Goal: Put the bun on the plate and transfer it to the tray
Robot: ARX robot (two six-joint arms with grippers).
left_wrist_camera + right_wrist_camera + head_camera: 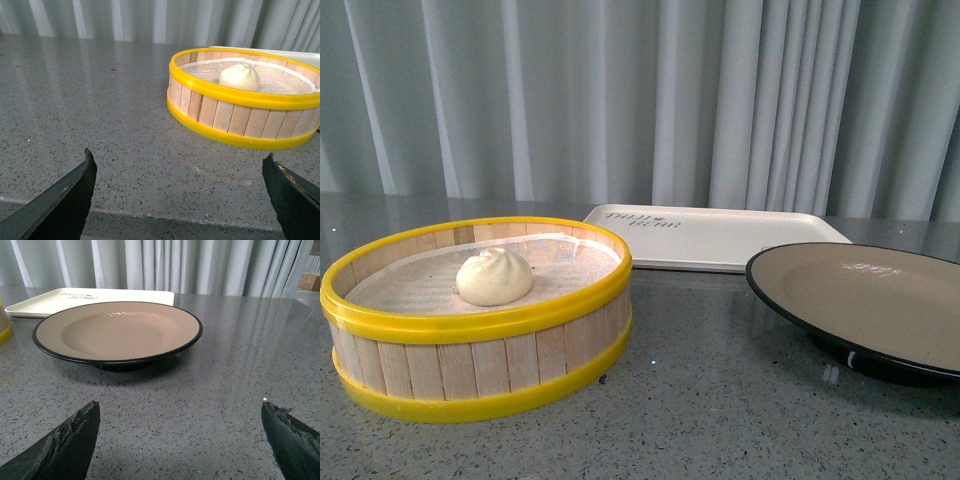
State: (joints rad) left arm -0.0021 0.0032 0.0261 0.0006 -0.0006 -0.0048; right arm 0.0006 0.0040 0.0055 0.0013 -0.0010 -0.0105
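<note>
The cream-white bun (pixel 494 277) sits inside a yellow-rimmed wooden steamer basket (pixel 470 365) at the front left; it also shows in the left wrist view (pixel 240 77). The beige plate with a black rim (pixel 790 295) stands at the front right and is empty; it shows whole in the right wrist view (pixel 45 342). The off-white tray (pixel 760 235) lies behind, between basket and plate, and is empty. My left gripper (pixel 180 167) is open and empty, well short of the basket. My right gripper (pixel 180 412) is open and empty, short of the plate. Neither arm shows in the front view.
Everything stands on a grey speckled countertop (pixel 700 400). Grey curtains (pixel 640 100) hang behind the table. The table's near edge (pixel 150 215) shows under the left gripper. A brown box (pixel 311 281) sits far off in the right wrist view.
</note>
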